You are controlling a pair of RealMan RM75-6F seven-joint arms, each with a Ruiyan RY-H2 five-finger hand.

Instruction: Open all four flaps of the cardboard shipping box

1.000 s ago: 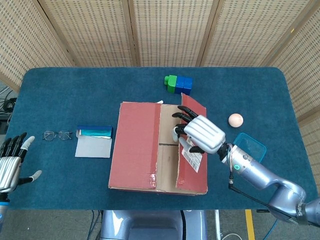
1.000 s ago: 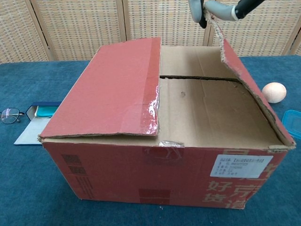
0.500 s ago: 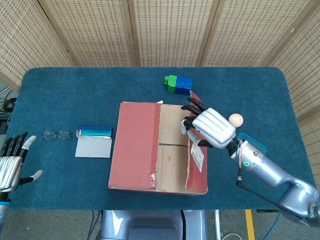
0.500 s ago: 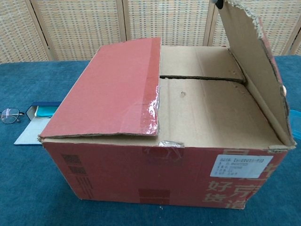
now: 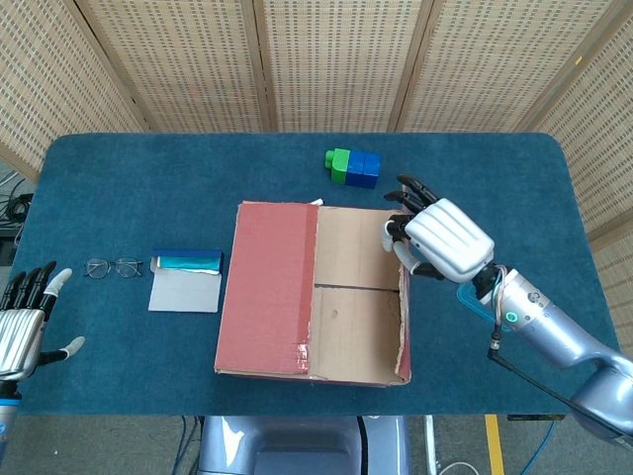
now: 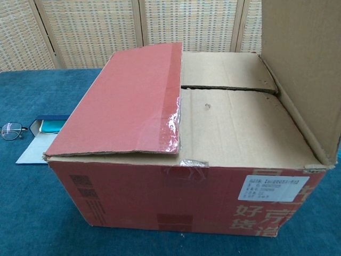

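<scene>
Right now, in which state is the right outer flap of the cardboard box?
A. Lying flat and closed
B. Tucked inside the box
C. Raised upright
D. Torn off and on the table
C: the right flap stands upright, exposing the two inner flaps, which lie flat.

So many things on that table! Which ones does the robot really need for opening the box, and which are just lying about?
For the job:
cardboard box
right flap, standing up
left flap, still down
right hand

Lying about:
glasses
blue case
green and blue blocks
blue lid
</scene>
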